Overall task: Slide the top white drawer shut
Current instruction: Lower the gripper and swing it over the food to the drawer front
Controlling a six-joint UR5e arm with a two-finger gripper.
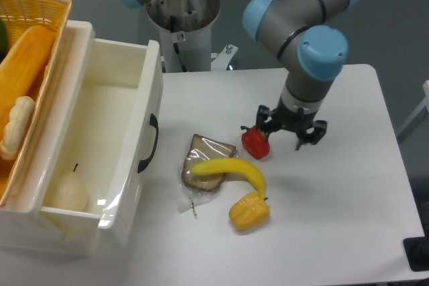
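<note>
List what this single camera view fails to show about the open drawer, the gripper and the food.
- Gripper: seen from above, fingers visible, partly open; height unclear.
- Glossy cream-white plastic drawer: bottom corner cut by frame edge.
- Red pepper: partly behind the gripper; contact unclear.
- Yellow wicker basket: cropped left.
</note>
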